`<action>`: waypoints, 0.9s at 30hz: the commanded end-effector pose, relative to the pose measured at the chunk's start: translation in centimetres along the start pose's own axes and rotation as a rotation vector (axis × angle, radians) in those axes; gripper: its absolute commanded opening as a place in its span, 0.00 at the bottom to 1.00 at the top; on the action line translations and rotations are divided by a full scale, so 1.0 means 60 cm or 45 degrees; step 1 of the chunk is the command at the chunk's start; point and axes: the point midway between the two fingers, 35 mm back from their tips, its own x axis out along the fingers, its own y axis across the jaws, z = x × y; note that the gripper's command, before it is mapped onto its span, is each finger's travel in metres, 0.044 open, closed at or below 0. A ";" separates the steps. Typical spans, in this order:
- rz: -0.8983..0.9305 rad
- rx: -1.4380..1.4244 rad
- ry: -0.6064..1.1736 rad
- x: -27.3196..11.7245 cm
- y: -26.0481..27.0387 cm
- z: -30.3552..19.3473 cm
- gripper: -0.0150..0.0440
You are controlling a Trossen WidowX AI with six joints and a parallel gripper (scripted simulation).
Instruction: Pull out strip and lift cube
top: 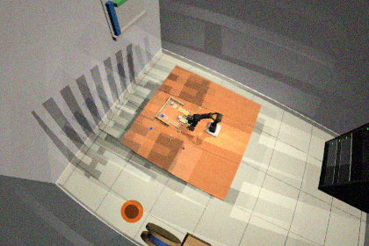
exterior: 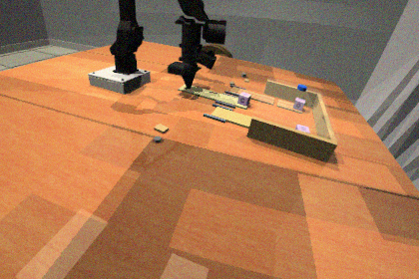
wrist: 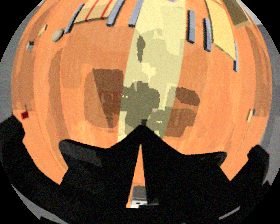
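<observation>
My gripper [exterior: 189, 88] [wrist: 141, 128] is shut and empty, fingertips pointing down at the near end of the middle strip. Whether they touch it I cannot tell. This pale yellow strip [exterior: 214, 96] [wrist: 158, 55] looks like one piece and runs from under the fingertips toward the frame. A lilac cube [exterior: 243, 99] with a dark mark stands at its far end, outside the frame walls. Another strip [exterior: 261, 98] [wrist: 95, 12], with red lines, has a gap before a separate piece [exterior: 288, 107] by a second lilac cube [exterior: 299, 104]. A plain yellow strip [exterior: 231, 117] [wrist: 221, 32] lies on the other side.
A low wooden frame [exterior: 291, 139] surrounds the strips' far ends; a third lilac cube [exterior: 302, 128] shows partly behind its front wall. Dark blue bars [exterior: 214, 118] [wrist: 191, 26] lie beside the strips. A tan chip [exterior: 161, 128] and a grey disc [exterior: 158, 139] lie on the table.
</observation>
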 end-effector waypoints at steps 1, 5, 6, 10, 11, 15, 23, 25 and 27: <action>-0.005 0.006 0.034 0.007 -0.003 -0.014 0.25; -0.003 0.003 0.016 -0.034 0.001 0.004 0.25; -0.004 0.005 0.025 -0.054 0.001 0.004 0.25; -0.005 0.006 0.032 -0.070 0.001 0.004 0.25; -0.005 0.006 0.032 -0.070 0.001 0.004 0.25; -0.008 0.230 0.030 -0.068 0.000 0.031 0.43; -0.009 0.285 0.027 -0.068 -0.003 0.074 0.79; -0.009 0.285 0.026 -0.069 -0.004 0.085 0.88; -0.009 0.285 0.026 -0.069 -0.004 0.096 0.97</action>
